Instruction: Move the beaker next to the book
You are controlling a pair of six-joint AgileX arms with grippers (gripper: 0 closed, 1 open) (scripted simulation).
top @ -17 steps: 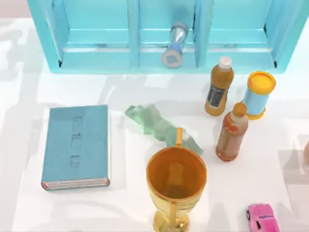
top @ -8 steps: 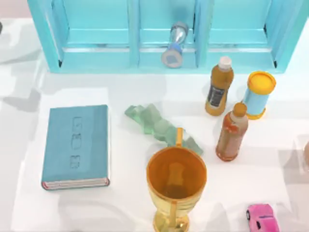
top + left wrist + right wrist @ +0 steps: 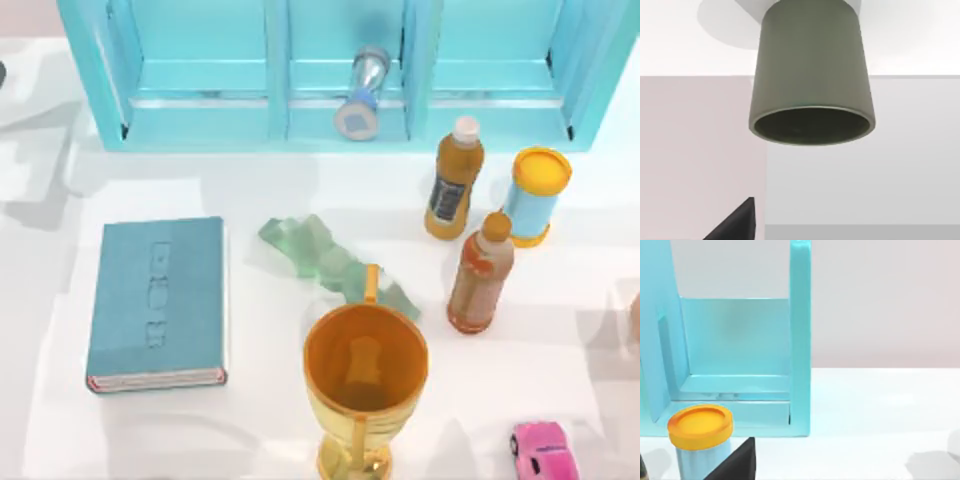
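Observation:
The teal-blue book (image 3: 157,303) lies flat on the white table at the left in the top view, with its white page edges toward the front. In the left wrist view a dark olive-green beaker (image 3: 811,75) stands on a white surface with its open mouth toward the camera. A black part of my left gripper (image 3: 735,225) shows at that view's edge, apart from the beaker. A dark sliver (image 3: 2,72) sits at the top view's left edge. A black part of my right gripper (image 3: 735,462) shows beside the yellow-lidded can (image 3: 700,437).
A teal shelf unit (image 3: 340,130) spans the back, with a grey-blue object (image 3: 360,95) in it. An orange goblet (image 3: 365,385) stands front centre, behind it a translucent green piece (image 3: 325,258). Two bottles (image 3: 452,180) (image 3: 481,272), the can (image 3: 537,195) and a pink toy car (image 3: 545,450) stand right.
Shadows at the table's left have shifted, and a dark sliver has come in at the top view's left edge. The book and the other objects have not moved.

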